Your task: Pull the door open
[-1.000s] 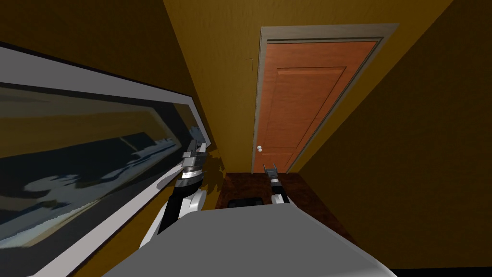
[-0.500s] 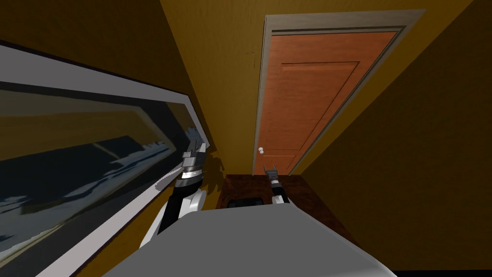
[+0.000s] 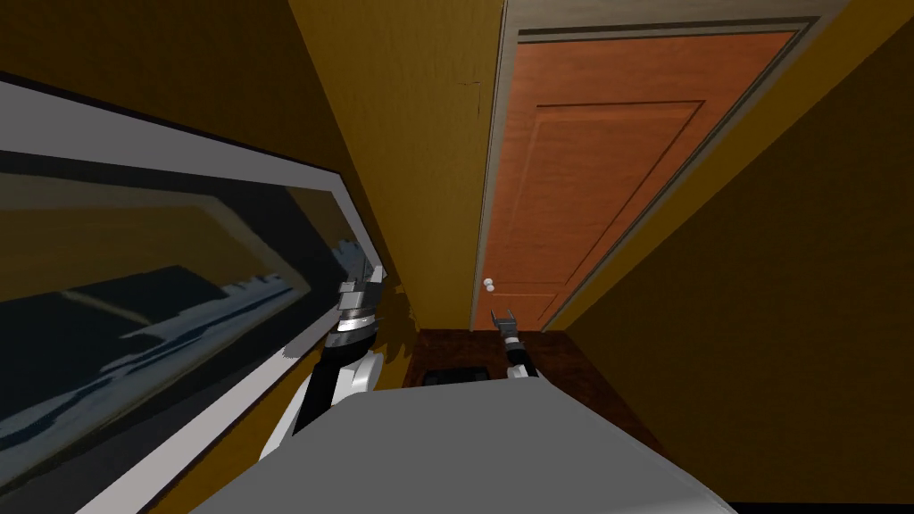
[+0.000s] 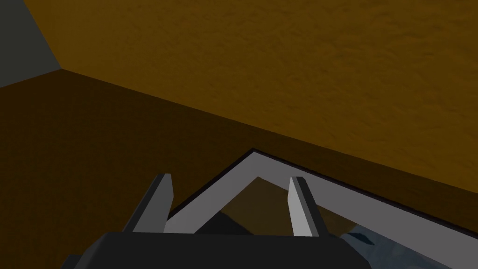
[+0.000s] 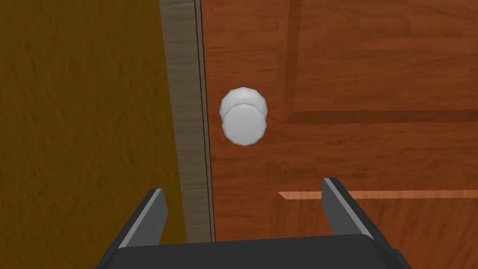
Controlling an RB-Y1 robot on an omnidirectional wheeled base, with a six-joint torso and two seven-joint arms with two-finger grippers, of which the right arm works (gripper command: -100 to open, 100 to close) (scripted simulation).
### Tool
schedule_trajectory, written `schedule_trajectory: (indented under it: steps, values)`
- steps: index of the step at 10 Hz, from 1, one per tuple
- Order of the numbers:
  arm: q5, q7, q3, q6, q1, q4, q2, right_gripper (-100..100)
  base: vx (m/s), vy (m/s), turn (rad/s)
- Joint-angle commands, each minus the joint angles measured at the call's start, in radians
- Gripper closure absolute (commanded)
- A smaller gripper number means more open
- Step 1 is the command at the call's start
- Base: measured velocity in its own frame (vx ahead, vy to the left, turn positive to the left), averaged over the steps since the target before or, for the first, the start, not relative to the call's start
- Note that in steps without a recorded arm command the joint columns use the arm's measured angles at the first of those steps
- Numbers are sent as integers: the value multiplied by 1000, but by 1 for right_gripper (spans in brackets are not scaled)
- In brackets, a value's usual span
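Observation:
An orange-brown panelled door (image 3: 607, 169) stands shut in a grey frame (image 3: 494, 178) ahead of me. Its white round knob (image 3: 488, 285) sits near the frame-side edge, and shows close in the right wrist view as the knob (image 5: 243, 116). My right gripper (image 3: 503, 316) is open and points at the door, a short way off and just below the knob; nothing is between its fingers (image 5: 149, 219). My left gripper (image 3: 364, 270) is raised beside the left wall, open and empty, with its fingers (image 4: 298, 210) toward a picture frame's corner.
A long grey-framed picture (image 3: 178, 294) hangs on the left wall close to my left arm. Mustard-brown walls (image 3: 785, 294) narrow the passage on both sides. Dark wood floor (image 3: 464, 348) lies between me and the door.
The whole head view has shifted: I have moved closer to the door, which now looms larger. Both arms hold the same pose.

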Motion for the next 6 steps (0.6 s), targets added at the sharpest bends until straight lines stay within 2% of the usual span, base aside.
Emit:
schedule_trajectory:
  steps: [1,4,5,6]
  values:
    - [-9,-34,6,-1,-7,24,-6,-100,148,-26,7]
    - [-21,-75,15,-6,-17,60,-12,-100,146,7,6]
    - [-20,-64,12,2,-12,44,-12,-100,49,1,2]
    - [-28,-71,-2,2,-30,70,-13,-100,93,-35,115]
